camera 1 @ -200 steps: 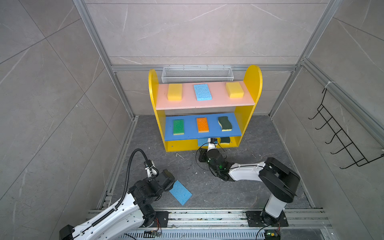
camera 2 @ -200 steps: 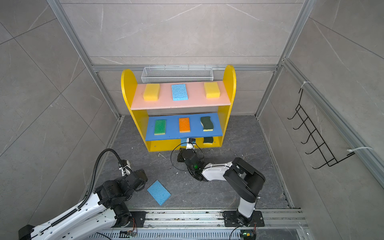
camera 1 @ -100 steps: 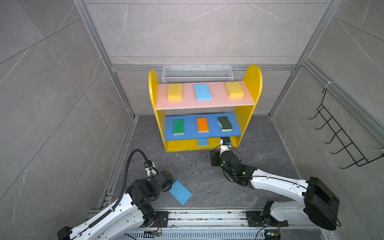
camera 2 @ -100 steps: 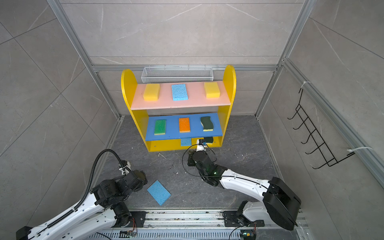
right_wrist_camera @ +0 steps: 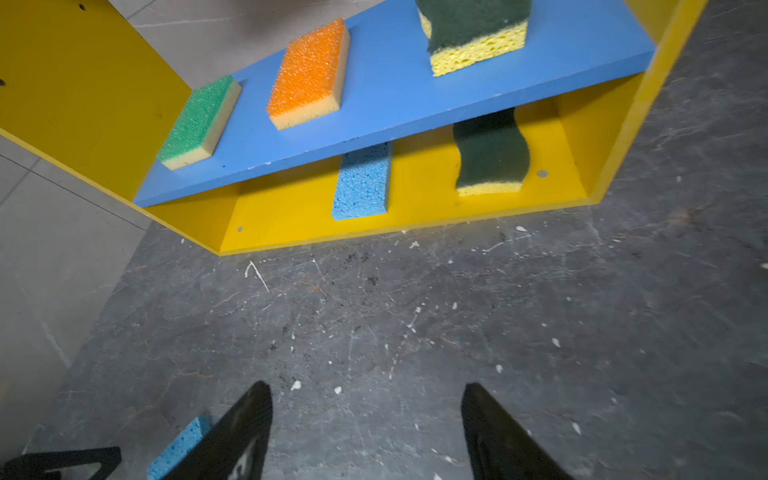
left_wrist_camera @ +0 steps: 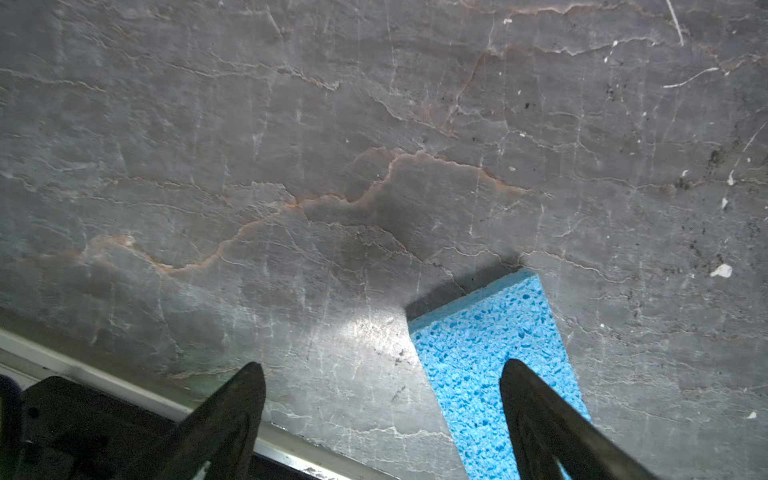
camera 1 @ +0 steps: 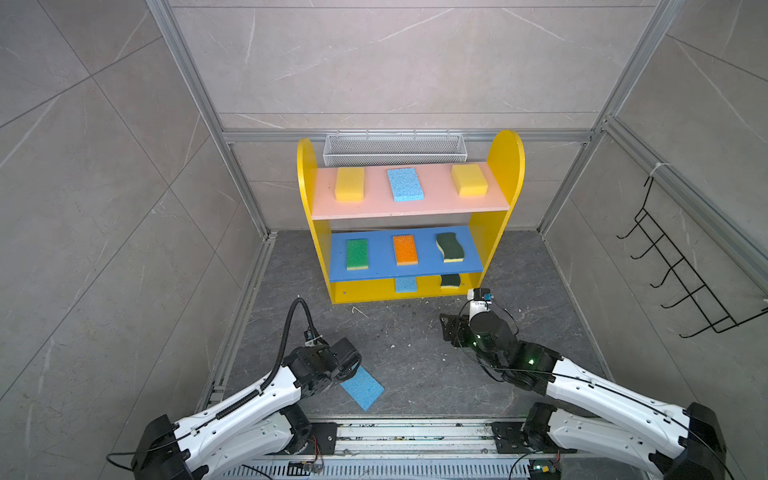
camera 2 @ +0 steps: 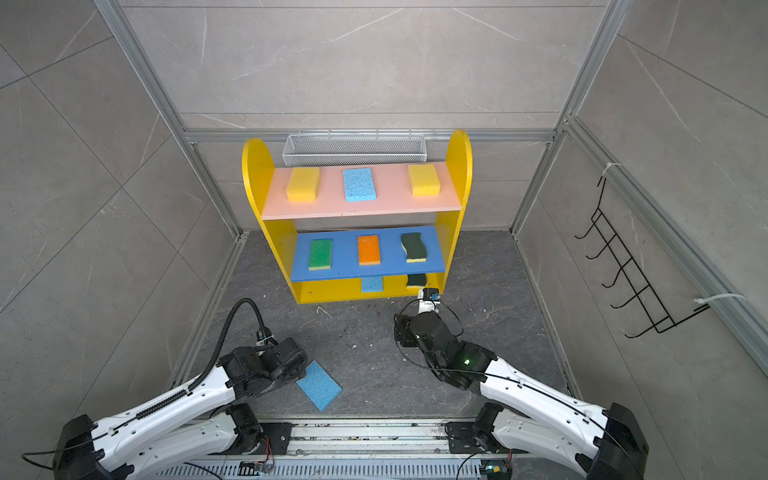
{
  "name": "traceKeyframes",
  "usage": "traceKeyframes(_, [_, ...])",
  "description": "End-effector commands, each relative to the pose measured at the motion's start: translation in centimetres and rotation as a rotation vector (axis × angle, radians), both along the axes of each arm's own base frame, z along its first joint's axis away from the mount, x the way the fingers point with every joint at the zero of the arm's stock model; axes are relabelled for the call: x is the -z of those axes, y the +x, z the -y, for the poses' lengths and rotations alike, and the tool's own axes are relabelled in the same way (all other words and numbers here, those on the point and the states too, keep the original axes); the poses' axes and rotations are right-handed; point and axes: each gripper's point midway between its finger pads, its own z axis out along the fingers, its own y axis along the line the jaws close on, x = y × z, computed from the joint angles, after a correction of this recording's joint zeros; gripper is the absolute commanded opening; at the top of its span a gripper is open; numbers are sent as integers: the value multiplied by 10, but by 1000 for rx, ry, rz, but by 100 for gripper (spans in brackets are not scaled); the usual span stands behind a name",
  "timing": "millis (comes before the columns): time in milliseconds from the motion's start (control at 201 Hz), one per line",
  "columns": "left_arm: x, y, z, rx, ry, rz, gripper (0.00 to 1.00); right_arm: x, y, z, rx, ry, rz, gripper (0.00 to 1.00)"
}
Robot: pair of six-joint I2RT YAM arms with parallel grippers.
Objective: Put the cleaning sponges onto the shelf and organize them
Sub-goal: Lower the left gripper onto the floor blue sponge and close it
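Observation:
The yellow shelf [camera 1: 505, 166] holds two yellow sponges [camera 1: 349, 184] and a light blue one [camera 1: 405, 184] on its pink board. Its blue board carries a green [camera 1: 357, 254], an orange [right_wrist_camera: 308, 75] and a wavy dark green sponge [camera 1: 449, 247]. On the bottom lie a light blue sponge [right_wrist_camera: 362, 181] and a wavy dark green one [right_wrist_camera: 490, 152]. Another light blue sponge [camera 1: 363, 388] lies on the floor. My left gripper [left_wrist_camera: 381, 365] hangs open over its end, one finger above it. My right gripper [right_wrist_camera: 366, 385] is open and empty over the floor before the shelf.
A white mesh basket [camera 1: 394, 149] hangs behind the shelf top. A black wire hook rack [camera 1: 681, 274] is on the right wall. An aluminium rail [camera 1: 415, 432] runs along the near floor edge. White crumbs dot the dark stone floor [right_wrist_camera: 374, 316].
My right gripper has opened and drawn back from the shelf's bottom, where the wavy dark green sponge stays. My left gripper has opened wider and edged toward the floor sponge.

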Motion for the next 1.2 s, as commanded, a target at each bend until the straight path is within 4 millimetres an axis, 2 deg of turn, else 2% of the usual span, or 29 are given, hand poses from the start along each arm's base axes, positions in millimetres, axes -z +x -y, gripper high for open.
traceKeyframes(0, [0,0,18,-16,-100,-12,92,12,-10,26,38,-92,-34,79])
traceKeyframes(164, [7,1,33,-18,-173,-9,92,10,-17,39,49,-120,-31,88])
traceKeyframes(194, [9,2,35,-22,-184,-8,93,10,-18,40,51,-123,-31,89])
traceKeyframes(239, [12,3,38,-25,-195,-12,100,9,-18,43,56,-130,-31,90])
traceKeyframes(339, [18,2,41,-40,-184,-37,100,7,-19,49,74,-169,-42,91])
traceKeyframes(448, [21,3,43,-50,-155,-65,100,3,-18,66,140,-254,-80,92])
traceKeyframes(657, [20,8,55,-89,-170,-68,100,-6,-13,66,138,-264,-81,93])
traceKeyframes(961, [17,11,65,-125,-197,-71,100,15,-6,63,115,-244,-161,94])
traceKeyframes(1195, [21,6,74,-129,-194,-125,100,18,-3,66,118,-239,-163,94])
